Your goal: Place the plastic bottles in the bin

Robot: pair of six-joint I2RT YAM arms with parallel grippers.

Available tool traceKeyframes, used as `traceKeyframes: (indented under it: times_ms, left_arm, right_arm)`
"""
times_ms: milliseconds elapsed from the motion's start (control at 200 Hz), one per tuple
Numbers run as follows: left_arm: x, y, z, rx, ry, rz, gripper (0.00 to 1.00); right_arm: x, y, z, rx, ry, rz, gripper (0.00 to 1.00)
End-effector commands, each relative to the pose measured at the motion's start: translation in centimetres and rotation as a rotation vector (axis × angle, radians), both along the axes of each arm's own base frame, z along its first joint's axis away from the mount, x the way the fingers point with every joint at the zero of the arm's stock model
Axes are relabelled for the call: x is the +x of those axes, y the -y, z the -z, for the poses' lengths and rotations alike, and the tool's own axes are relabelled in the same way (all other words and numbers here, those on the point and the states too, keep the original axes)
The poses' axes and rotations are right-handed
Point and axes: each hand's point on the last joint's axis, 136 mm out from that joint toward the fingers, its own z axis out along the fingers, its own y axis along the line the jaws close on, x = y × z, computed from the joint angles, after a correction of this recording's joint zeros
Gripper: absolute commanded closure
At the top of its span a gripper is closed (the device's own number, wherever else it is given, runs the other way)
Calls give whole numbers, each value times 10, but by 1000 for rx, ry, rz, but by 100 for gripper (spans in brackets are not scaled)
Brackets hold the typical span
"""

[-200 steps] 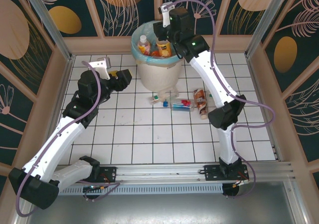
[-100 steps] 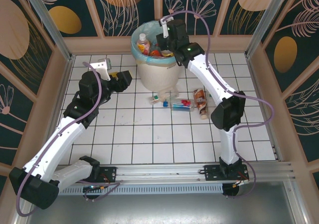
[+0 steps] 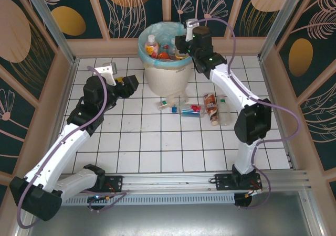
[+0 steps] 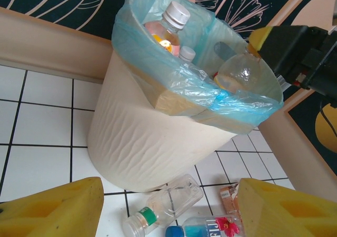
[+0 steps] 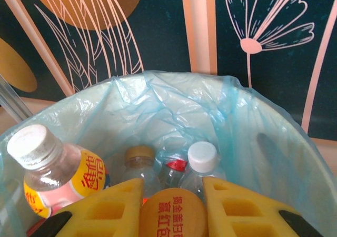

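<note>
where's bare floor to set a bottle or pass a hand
Bare tiles: the near patch between the left arm and right arm, and the strip along the right wall. Crowded: loose bottles in front of the bin, and its mouth, where the right tool grips an orange-capped bottle.

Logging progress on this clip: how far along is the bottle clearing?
Done: several bottles sit in the bin. In hand: the right gripper, over the bin, is shut on an orange-capped bottle. Left: at least four loose bottles lie on the tiles by the bin's base; the left gripper is open and empty.
</note>
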Motion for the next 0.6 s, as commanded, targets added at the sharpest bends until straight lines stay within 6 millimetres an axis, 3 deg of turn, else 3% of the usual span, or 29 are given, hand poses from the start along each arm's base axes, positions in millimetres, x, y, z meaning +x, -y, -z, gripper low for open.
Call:
traceKeyframes:
  times_ms: [0, 145, 250, 360, 470, 515, 596]
  left_arm:
    - [-1, 1, 0, -6, 4, 0, 32]
    - [1, 3, 2, -9, -2, 7, 32]
    - [1, 4, 2, -16, -2, 10, 32]
    - [1, 3, 0, -19, 3, 5, 31]
    - [0, 2, -2, -22, 7, 2, 31]
    - [-1, 2, 9, -15, -14, 3, 31]
    - [-1, 2, 10, -16, -15, 1, 31]
  right_arm:
    - [-25, 8, 89, -56, -264, -18, 90]
    - [-36, 8, 51, -2, -173, -48, 77]
    - [-44, 7, 23, 25, -118, -74, 73]
    - [-53, 2, -5, 60, -62, -122, 60]
    - [-58, -5, -21, 87, -42, -168, 54]
    - [-59, -8, -24, 95, -41, -186, 53]
    - [-57, -12, -23, 101, -47, -200, 56]
